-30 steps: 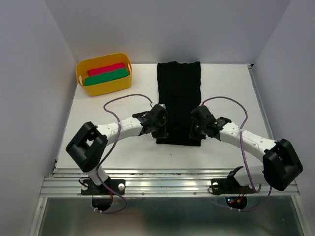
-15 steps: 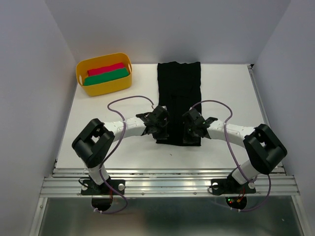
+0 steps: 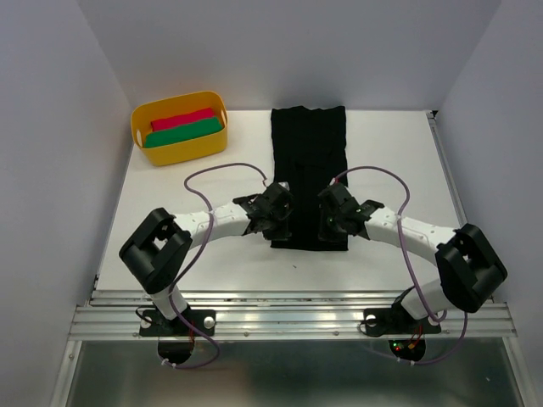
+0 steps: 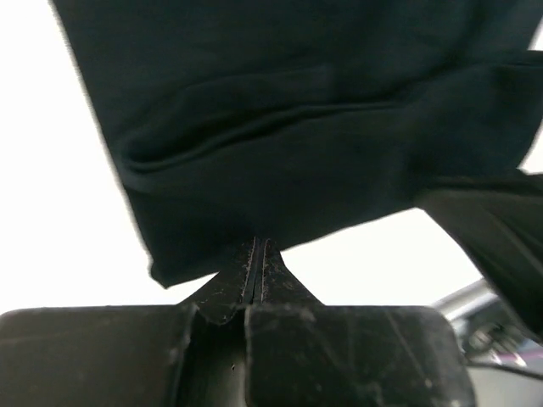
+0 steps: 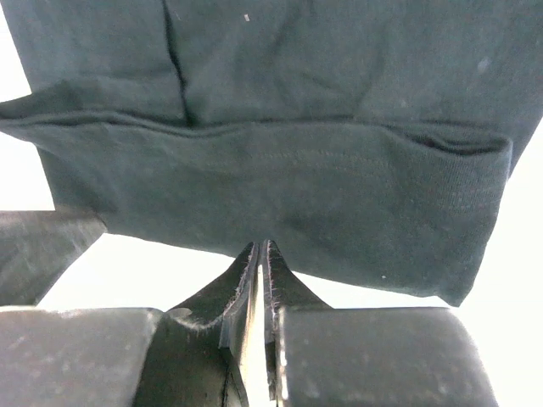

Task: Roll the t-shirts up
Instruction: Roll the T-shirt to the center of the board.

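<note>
Where the white table (image 3: 390, 161) is widest, the black t-shirt (image 3: 308, 161) lies folded into a long narrow strip that runs from the far edge toward the arms, just right of the middle. Its far part lies flat, while its near end is turned up into a soft fold, seen as a thick lip across both wrist views. At the left corner of that near end sits the left gripper (image 3: 281, 224), and in its wrist view its fingers (image 4: 242, 275) are pressed fully together with the hem meeting their tips, so it looks pinched on the cloth. Near the middle of that end the right gripper (image 3: 331, 225) does the same: its fingers (image 5: 284, 288) show only a hairline slit between them and close on the hem's edge. Both arms reach inward from their bases, bent at the elbow, each with a purple cable (image 3: 221, 170) looping above it. Well apart, at the far left corner, a yellow tub (image 3: 140, 127) holds a red roll (image 3: 182, 119) and a green roll (image 3: 182, 133) side by side.
</note>
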You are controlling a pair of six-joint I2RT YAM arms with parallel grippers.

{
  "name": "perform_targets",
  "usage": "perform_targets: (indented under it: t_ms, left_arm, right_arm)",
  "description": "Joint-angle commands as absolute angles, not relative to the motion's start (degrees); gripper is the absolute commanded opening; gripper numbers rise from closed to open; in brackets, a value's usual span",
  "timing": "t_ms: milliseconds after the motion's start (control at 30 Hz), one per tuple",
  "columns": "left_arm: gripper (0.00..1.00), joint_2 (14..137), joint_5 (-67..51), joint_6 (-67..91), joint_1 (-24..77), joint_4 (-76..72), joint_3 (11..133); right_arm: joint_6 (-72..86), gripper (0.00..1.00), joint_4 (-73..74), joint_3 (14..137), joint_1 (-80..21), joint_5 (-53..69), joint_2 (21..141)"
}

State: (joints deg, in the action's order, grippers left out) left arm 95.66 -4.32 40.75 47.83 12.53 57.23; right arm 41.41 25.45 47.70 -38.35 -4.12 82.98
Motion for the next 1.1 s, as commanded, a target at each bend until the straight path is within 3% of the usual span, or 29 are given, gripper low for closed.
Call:
perform_targets:
  t_ms: [0, 500, 1067]
  left_arm:
    - [0.0, 93.3, -8.9, 41.1, 48.3, 8.0, 57.8]
    - [0.0, 99.8, -10.2, 41.8, 47.9, 2.6, 52.7]
    - [0.0, 94.9, -4.9, 37.4, 44.7, 7.9, 49.7]
  right_arm:
    - [42.5, 0.1, 25.7, 50.3, -38.5, -6.6, 83.8]
    - [43.9, 0.1, 22.0, 44.4, -38.5, -7.6, 88.1]
    - [42.9, 0.09, 25.6, 41.2, -35.5, -13.4, 80.9]
